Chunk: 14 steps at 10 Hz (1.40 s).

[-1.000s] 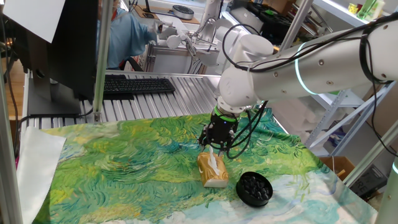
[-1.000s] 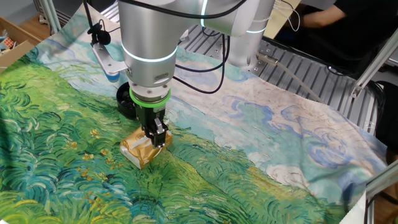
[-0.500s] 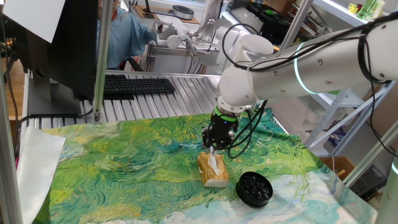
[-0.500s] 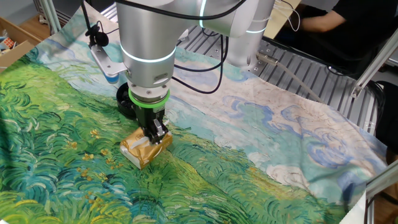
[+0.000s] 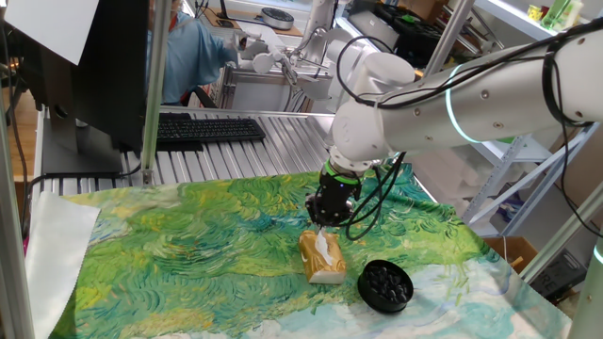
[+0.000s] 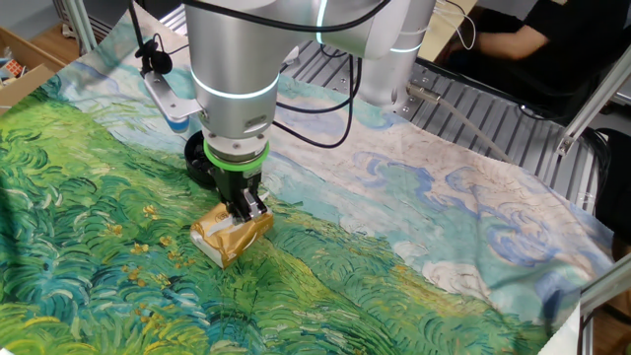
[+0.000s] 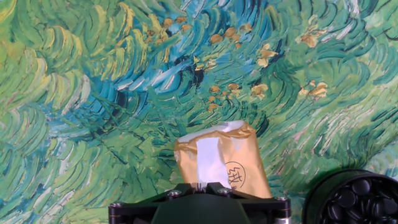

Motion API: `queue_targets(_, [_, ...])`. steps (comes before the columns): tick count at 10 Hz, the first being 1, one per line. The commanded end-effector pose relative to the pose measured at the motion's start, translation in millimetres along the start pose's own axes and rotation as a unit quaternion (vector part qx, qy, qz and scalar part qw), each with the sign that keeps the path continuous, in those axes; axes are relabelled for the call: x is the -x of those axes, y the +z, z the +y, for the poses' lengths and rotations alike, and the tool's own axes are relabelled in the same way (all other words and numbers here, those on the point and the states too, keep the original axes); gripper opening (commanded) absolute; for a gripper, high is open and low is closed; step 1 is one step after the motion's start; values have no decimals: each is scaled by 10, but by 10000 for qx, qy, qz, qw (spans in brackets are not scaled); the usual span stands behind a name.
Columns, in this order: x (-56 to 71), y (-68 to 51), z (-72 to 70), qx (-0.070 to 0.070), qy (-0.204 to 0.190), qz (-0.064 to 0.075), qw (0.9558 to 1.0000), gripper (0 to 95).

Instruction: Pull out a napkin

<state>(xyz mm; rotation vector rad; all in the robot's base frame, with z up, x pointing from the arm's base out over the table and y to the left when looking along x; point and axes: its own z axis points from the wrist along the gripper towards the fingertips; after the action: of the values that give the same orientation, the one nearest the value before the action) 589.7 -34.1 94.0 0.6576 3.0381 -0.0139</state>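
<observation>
End effector (image 5: 321,222) above tissue pack (image 5: 322,259), napkin (image 5: 324,248) protruding

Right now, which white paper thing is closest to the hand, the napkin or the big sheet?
The napkin: it sticks out of the tan tissue pack right under the hand. The big stiff sheet lies far off at the tablecloth's edge.

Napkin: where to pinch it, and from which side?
Pinch the napkin at its raised narrow top, where it sticks out of the slot on the upper face of the tissue pack. Come from straight above, as the gripper is now: the pack lies flat on the cloth, so that loose tip is probably the only free part and pulls upward.
</observation>
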Motion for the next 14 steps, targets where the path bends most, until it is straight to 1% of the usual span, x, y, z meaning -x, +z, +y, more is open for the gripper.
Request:
queue_targets(1, [16, -41, -4, -2, -47, 7, 10000, 0])
queue_targets(2, [32, -94, -9, 3, -71, 18, 10000, 0])
queue_targets(4, [71, -277, -35, -10, -112, 67, 9999, 0])
queue_targets(6, [76, -444, -70, -27, -123, 92, 9999, 0])
queue_targets(7, [73, -561, -102, -31, -136, 107, 9998, 0])
queue_targets(8, [66, -648, -129, -38, -149, 122, 9998, 0])
queue_targets(9, [39, -833, -188, -64, -171, 199, 9996, 0])
queue_targets(10, [11, -957, -228, -74, -161, 235, 9996, 0])
queue_targets(11, [-9, -1027, -248, -84, -166, 290, 9994, 0])
queue_targets(14, [-77, -1202, -250, -104, -127, 315, 9994, 0])
